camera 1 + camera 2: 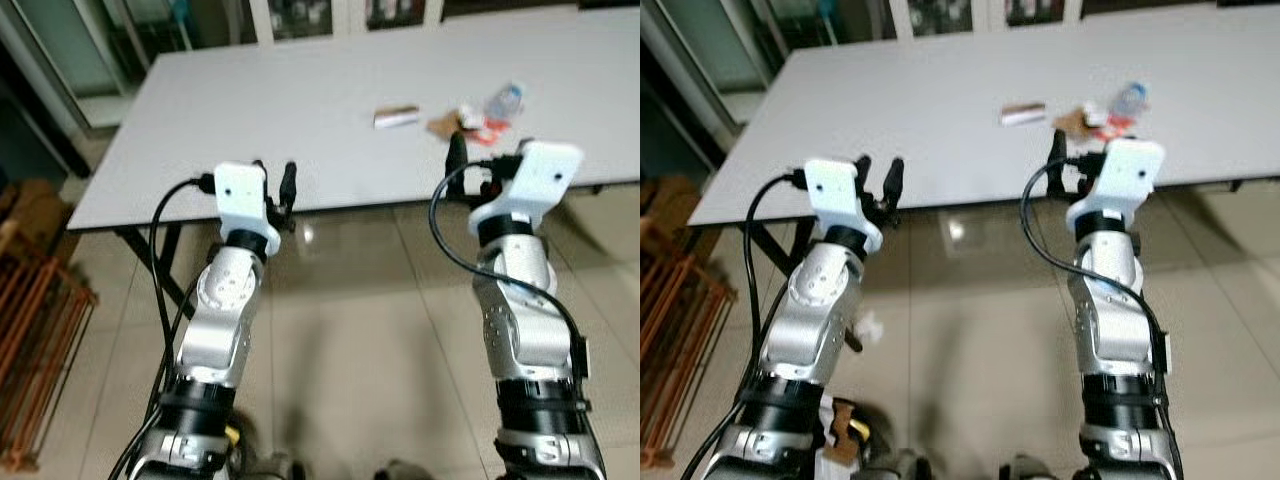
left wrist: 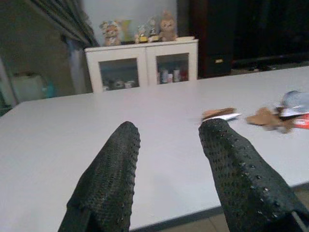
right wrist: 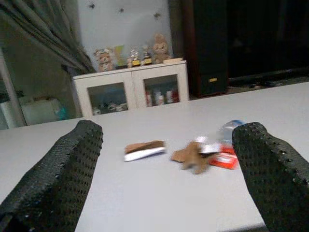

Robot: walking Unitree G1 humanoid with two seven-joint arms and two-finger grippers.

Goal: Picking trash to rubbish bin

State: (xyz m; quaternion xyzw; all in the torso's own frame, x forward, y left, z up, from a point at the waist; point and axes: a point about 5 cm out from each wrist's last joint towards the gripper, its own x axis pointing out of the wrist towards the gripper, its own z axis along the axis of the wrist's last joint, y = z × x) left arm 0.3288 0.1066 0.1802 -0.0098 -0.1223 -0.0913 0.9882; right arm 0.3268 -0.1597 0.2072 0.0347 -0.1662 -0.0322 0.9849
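Observation:
A small heap of trash lies on the far right of the white table: a brown and white wrapper, a crumpled brown paper, a red and white wrapper and a clear plastic bottle. My right gripper hovers at the table's near edge, just short of the trash, open and holding nothing. My left gripper is also raised at the near edge, further left, open and holding nothing. In the right wrist view, the wrapper and brown paper lie ahead between the fingers.
A white cabinet topped with figurines stands beyond the table. A rust-coloured wire rack stands on the tiled floor at my left. Folding table legs show under the near left corner.

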